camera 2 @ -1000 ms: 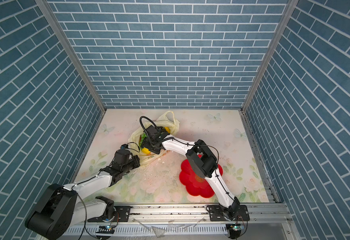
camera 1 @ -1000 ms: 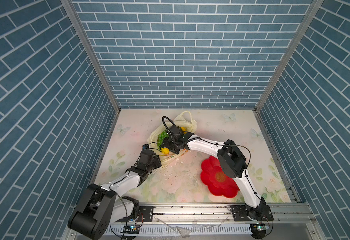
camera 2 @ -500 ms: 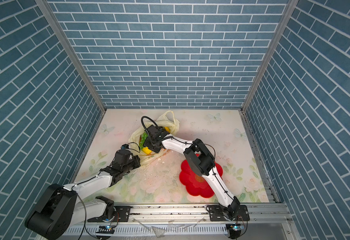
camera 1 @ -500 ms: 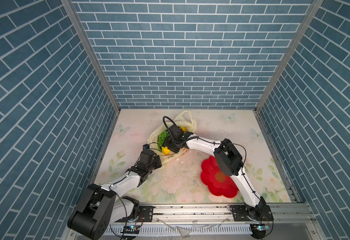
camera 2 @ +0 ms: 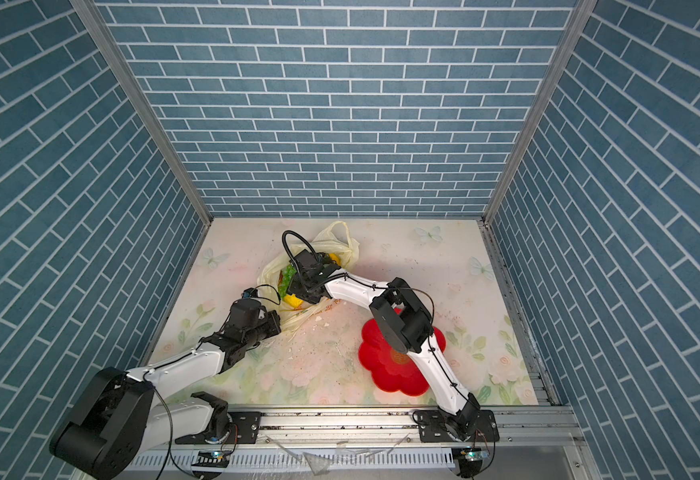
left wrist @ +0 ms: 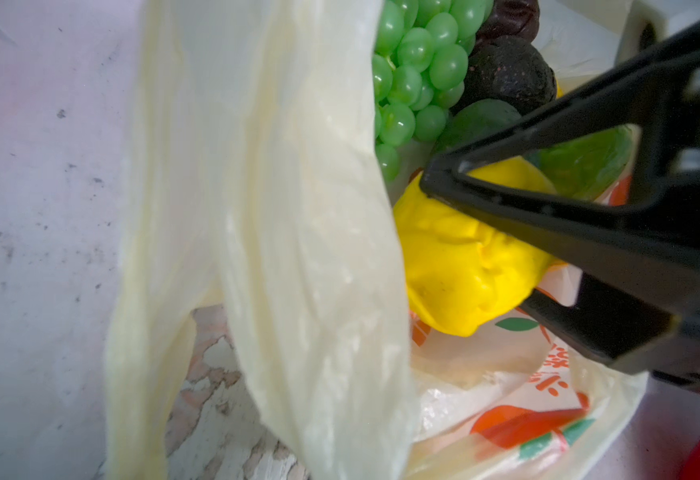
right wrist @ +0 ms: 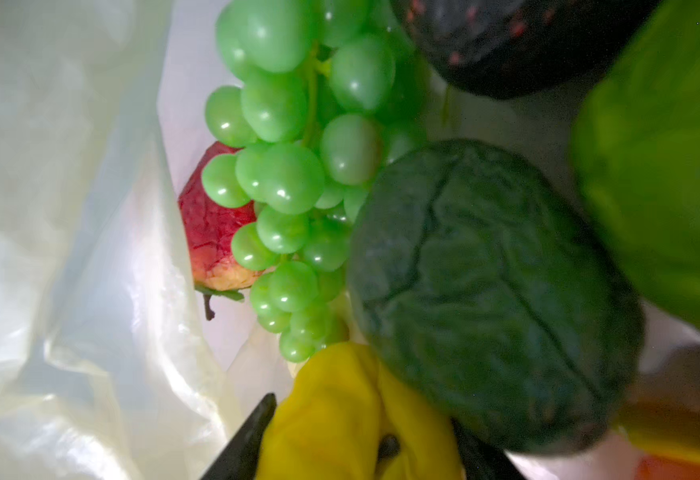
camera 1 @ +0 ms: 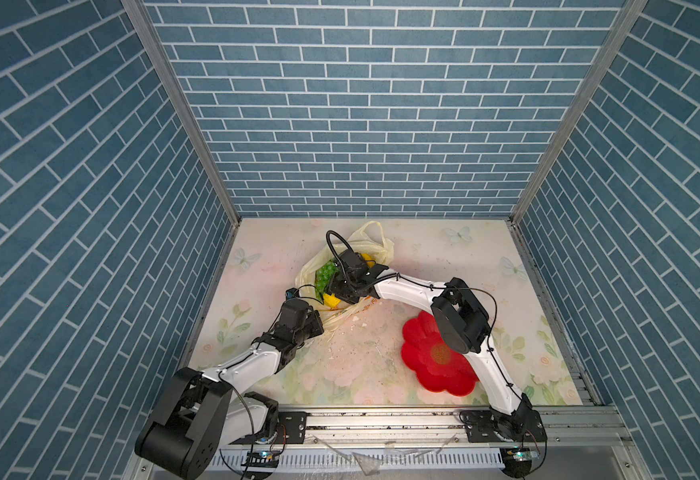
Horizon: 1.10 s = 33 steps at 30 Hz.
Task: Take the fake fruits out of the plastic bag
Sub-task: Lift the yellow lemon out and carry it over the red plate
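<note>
The plastic bag (camera 1: 375,245), crinkled cream-yellow with orange prints, lies open at 10 o'clock of the red plate (camera 1: 431,365). Inside: glossy green grape bunch (right wrist: 290,174), red strawberry (right wrist: 211,237), wrinkled dark-green fruit (right wrist: 485,291). The right gripper (right wrist: 360,432), half-closed, clasps the yellow lump (left wrist: 456,266); the left gripper (camera 1: 317,326), fully closed, pinches the bag's 7 o'clock edge.

The plastic bag (camera 2: 347,249) lies open on the floral table (camera 2: 423,270), just left of the frame's center. The right end effector (camera 2: 296,296) reaches into it from the right, tips at the yellow lump (camera 2: 291,302) below the green grape bunch (camera 2: 288,275). The left end effector (camera 2: 276,325), jaws together, meets the bag's stretched lower-left corner. A red flower-shaped plate (camera 2: 385,370) sits lower right.
</note>
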### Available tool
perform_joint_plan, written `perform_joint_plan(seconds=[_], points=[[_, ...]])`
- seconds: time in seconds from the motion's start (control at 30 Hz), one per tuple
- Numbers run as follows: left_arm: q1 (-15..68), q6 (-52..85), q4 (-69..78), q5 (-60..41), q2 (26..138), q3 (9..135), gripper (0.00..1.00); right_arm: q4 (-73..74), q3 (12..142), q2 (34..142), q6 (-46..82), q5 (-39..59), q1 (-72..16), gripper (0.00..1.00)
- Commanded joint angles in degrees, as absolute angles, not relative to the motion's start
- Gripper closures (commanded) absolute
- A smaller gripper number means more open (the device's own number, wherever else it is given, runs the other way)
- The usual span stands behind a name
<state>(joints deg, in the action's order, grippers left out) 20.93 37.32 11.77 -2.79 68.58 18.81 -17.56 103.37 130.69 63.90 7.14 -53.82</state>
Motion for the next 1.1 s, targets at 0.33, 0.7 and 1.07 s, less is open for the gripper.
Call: perform_joint_plan(seconds=[0.33,0.7,1.07], points=[[21.2,36.7,11.3,-2.1,68.5,19.0,0.97,-17.6,83.0,104.6,44.4,-13.5,-56.8,0.41],[21.2,36.1,11.0,-1.6,68.9,19.5,0.97,-25.4,56.7,80.8,41.5,-33.1,-62.0,0.42],[21.2,35.4,10.2,-0.8,68.8,19.9,0.96,-21.3,36.2,65.5,37.9,-43.1,-63.6,0.43]])
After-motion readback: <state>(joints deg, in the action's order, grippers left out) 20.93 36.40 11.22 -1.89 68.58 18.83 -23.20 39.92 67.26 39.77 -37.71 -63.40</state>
